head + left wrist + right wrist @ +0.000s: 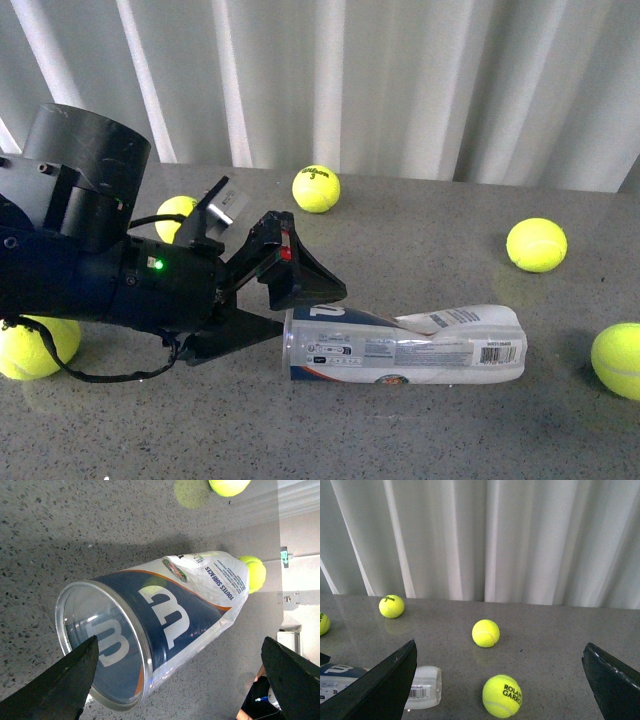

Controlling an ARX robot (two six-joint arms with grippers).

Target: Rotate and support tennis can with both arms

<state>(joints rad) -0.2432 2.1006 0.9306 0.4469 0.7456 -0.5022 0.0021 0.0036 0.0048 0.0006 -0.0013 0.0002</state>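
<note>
tennis can (pixel 420 346) on table (pixel 450 435), balls (pixel 536 244) around it

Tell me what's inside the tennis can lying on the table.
Through its open mouth in the left wrist view, the tennis can shows only the label's W from behind; no ball visible. The label hides the far, crumpled end.

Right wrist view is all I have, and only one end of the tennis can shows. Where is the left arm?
Observer: In the front view the left gripper is at the other end of the tennis can, which lies on its side on the table.
Operator: Are its jaws shut on it?
Observer: No. The left wrist view shows them open, one finger by the rim, the other well clear.
Operator: Anything inside the can?
Observer: Through the open mouth it looks empty.
</note>
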